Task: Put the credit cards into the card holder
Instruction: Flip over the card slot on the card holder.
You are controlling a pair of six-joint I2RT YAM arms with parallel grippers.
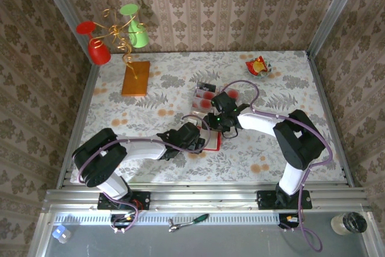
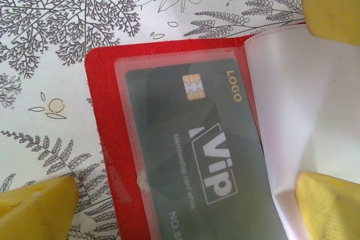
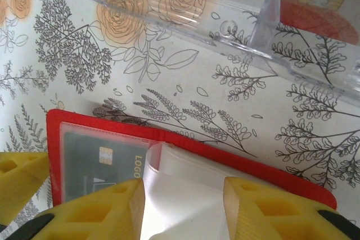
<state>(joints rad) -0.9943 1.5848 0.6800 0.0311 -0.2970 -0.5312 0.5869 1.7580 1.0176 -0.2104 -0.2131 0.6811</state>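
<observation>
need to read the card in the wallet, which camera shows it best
Left wrist: the grey VIP card lies sleeved in the red card holder, chip and lettering legible. Right wrist catches its chip corner; top external, a red sliver of holder.

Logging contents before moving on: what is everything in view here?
card holder: one, red, open mid-table
card: one, dark grey, inside the holder
loose cards: stack, count unclear, pale with red, beyond the holder
clear tray: one, transparent, holding them
snack wrapper: one, red-yellow, far right
wire stand: one, gold on orange-brown block, far left
goblets: two, red and green, on the stand
tool: one, green handle, near ledge
left gripper: one, yellow fingers, open, at the holder
right gripper: one, yellow fingers, open, above the holder
</observation>
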